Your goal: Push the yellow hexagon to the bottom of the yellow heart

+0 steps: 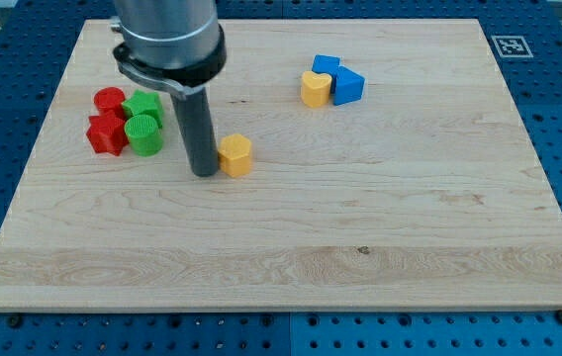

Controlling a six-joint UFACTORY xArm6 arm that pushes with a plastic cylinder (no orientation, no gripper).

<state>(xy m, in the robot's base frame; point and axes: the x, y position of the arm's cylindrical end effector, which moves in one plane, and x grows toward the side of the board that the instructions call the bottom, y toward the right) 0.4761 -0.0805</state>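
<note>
The yellow hexagon (235,155) lies on the wooden board (360,247) left of centre. My tip (204,173) stands right against its left side, touching or nearly so. The yellow heart (314,89) sits toward the view's top, right of centre, up and to the right of the hexagon. It touches two blue blocks: a blue block (326,65) just above it and a blue block (347,86) on its right.
A cluster at the view's left holds a red cylinder (110,100), a red star-like block (106,133), a green star-like block (143,105) and a green cylinder (143,133). A marker tag (509,44) is at the board's top right corner.
</note>
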